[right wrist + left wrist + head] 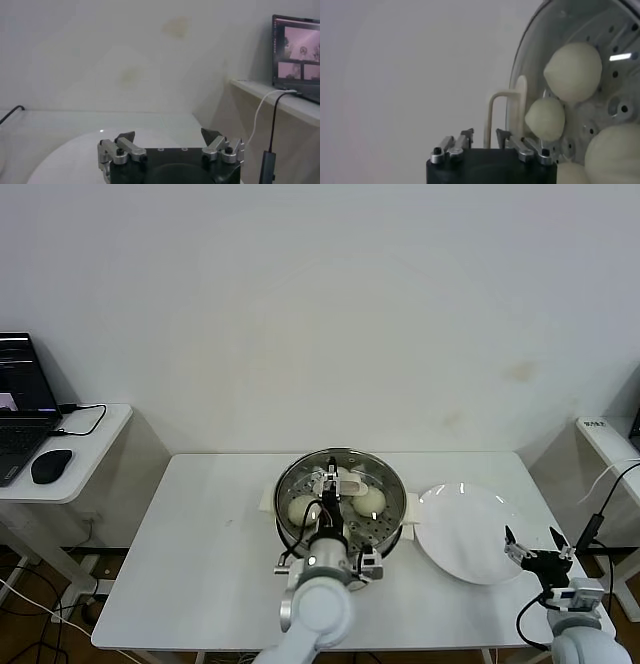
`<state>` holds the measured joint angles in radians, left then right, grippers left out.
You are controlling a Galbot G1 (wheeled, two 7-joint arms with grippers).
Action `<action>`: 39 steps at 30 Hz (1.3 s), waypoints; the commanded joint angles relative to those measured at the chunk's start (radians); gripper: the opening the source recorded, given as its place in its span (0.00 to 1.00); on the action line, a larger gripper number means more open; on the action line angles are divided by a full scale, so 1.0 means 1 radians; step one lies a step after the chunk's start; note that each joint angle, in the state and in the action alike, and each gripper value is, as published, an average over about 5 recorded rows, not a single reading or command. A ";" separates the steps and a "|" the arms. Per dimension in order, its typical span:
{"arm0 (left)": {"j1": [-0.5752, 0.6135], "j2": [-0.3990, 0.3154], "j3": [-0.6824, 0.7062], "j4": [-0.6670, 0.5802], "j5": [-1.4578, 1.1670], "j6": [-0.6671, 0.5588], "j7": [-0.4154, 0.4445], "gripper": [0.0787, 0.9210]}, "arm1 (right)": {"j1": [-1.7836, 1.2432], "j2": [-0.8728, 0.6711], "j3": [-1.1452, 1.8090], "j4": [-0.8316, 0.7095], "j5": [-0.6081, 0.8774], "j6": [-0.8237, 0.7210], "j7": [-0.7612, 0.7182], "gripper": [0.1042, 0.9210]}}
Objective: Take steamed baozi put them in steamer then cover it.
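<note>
Letting go of the cover on steamer; left gripper.

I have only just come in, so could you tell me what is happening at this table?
The left gripper is over the steamer, its jaws at the handle of the glass cover, which sits on the pot. Baozi show through the glass, lying on the perforated tray. The right gripper waits with jaws open at the near edge of the white plate, which holds nothing.
</note>
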<state>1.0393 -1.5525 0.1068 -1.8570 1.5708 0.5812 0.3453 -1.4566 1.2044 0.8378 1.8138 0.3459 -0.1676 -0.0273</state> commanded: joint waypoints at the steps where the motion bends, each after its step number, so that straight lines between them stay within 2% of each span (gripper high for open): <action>1: 0.033 0.031 0.002 -0.156 -0.060 -0.003 0.048 0.68 | -0.003 -0.002 0.003 0.001 0.000 -0.001 0.001 0.88; 7: 0.061 0.051 -0.005 -0.214 -0.084 -0.005 0.053 0.85 | -0.011 0.000 0.004 0.008 -0.002 -0.001 0.000 0.88; 11: 0.101 0.072 -0.040 -0.280 -0.115 -0.018 0.050 0.88 | -0.021 0.000 0.005 0.018 -0.002 -0.001 0.000 0.88; 14: 0.159 0.087 -0.125 -0.364 -0.216 -0.065 0.041 0.88 | -0.041 -0.012 0.004 0.036 0.009 -0.001 -0.003 0.88; 17: 0.227 0.124 -0.229 -0.435 -0.402 -0.110 -0.022 0.88 | -0.077 -0.041 -0.010 0.074 0.033 0.008 -0.011 0.88; 20: 0.303 0.179 -0.324 -0.460 -0.602 -0.163 -0.162 0.88 | -0.114 -0.075 -0.036 0.118 0.056 0.026 -0.017 0.88; 24: 0.391 0.193 -0.454 -0.443 -0.861 -0.277 -0.333 0.88 | -0.135 -0.094 -0.080 0.148 0.063 0.058 -0.027 0.88; 29: 0.476 0.151 -0.621 -0.350 -1.122 -0.428 -0.431 0.88 | -0.143 -0.094 -0.115 0.166 0.069 0.085 -0.025 0.88; 33: 0.554 0.168 -0.688 -0.248 -1.308 -0.494 -0.455 0.88 | -0.164 -0.097 -0.130 0.169 0.055 0.107 -0.028 0.88; 39: 0.664 0.172 -0.692 -0.193 -1.425 -0.490 -0.441 0.88 | -0.220 -0.094 -0.130 0.213 0.052 0.088 -0.044 0.88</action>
<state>1.4929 -1.3903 -0.4177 -2.1506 0.5796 0.2260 0.0156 -1.6067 1.1221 0.7384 1.9606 0.3937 -0.0839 -0.0550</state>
